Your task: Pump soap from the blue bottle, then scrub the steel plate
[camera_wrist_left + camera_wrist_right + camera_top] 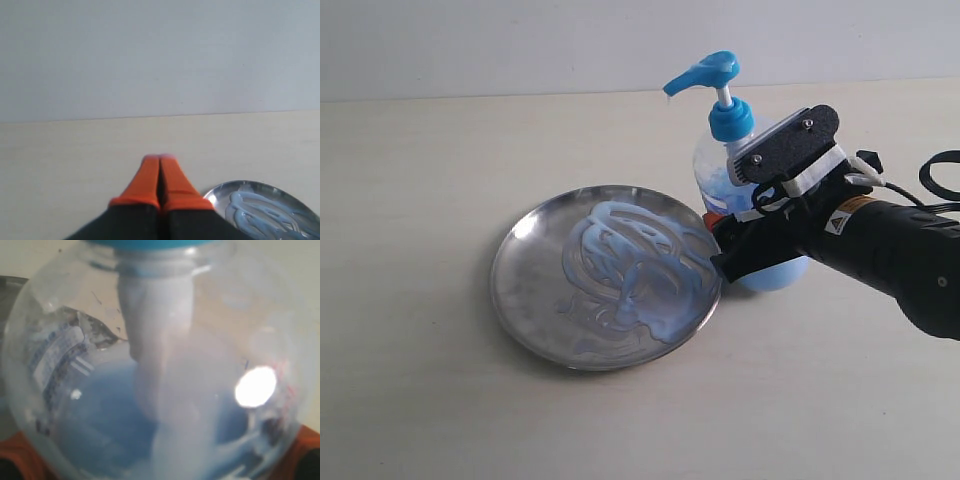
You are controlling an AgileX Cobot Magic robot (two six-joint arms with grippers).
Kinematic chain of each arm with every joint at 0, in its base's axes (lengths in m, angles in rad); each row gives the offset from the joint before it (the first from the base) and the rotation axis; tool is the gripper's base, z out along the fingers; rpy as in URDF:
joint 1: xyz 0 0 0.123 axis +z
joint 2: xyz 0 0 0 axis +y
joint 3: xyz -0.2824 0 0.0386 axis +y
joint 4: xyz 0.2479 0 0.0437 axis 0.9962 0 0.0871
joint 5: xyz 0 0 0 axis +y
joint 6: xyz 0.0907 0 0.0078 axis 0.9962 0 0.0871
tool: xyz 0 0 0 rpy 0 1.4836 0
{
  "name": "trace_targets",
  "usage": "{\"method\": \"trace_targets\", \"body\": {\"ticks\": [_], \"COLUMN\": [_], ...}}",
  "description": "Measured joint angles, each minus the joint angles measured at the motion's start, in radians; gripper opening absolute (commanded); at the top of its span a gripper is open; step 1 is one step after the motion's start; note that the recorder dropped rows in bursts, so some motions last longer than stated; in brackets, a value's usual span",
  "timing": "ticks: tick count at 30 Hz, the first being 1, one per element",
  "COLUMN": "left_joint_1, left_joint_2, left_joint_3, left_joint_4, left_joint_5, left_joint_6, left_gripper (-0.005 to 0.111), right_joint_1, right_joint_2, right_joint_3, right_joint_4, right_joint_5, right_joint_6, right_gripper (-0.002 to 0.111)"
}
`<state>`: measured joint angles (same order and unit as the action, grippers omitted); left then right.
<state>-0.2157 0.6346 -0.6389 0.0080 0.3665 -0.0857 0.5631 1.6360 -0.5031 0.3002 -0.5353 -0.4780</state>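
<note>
The blue bottle [712,160] stands upright on the table just right of the steel plate [512,290], its blue pump head [703,74] pointing left over the plate's edge. Pale blue soap [630,255] is smeared in swirls across the plate. My right gripper [742,238] reaches in from the right and is shut on the bottle's lower body. In the right wrist view the bottle [150,370] fills the frame, with orange fingers [15,452] at both sides. My left gripper [160,159] is shut on nothing, above bare table beside the plate [220,192].
The table is a plain pale surface with a white wall behind it. A black cable [938,180] loops off the right arm at the right edge. The left arm does not appear in the exterior view.
</note>
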Motion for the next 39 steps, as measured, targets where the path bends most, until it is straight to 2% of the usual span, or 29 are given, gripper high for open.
{"method": "trace_targets", "body": {"ticks": [5, 12, 17, 26, 29, 39], "left_joint_1": [0.000, 0.000, 0.000, -0.003, -0.030, -0.210], "left_joint_2": [0.085, 0.244, 0.338, 0.498, 0.543, 0.736], "left_joint_3": [-0.011, -0.077, -0.191, -0.388, -0.440, -0.607], "left_joint_4": [-0.125, -0.482, -0.673, -0.874, -0.893, -0.894], "left_joint_5": [0.053, 0.166, 0.261, 0.466, 0.486, 0.495], "left_joint_6": [0.039, 0.333, 0.484, 0.609, 0.628, 0.646], "left_gripper": [0.000, 0.000, 0.000, 0.000, 0.000, 0.000], "right_joint_1": [0.000, 0.000, 0.000, 0.000, 0.000, 0.000], "right_joint_2": [0.000, 0.000, 0.002, 0.002, 0.002, 0.002], "right_joint_3": [0.000, 0.000, 0.000, 0.000, 0.000, 0.000], "right_joint_4": [0.000, 0.000, 0.000, 0.002, 0.002, 0.002], "right_joint_5": [0.000, 0.000, 0.000, 0.000, 0.000, 0.000], "right_joint_6": [0.000, 0.005, 0.027, 0.031, 0.031, 0.033], "right_gripper": [0.000, 0.000, 0.000, 0.000, 0.000, 0.000]}}
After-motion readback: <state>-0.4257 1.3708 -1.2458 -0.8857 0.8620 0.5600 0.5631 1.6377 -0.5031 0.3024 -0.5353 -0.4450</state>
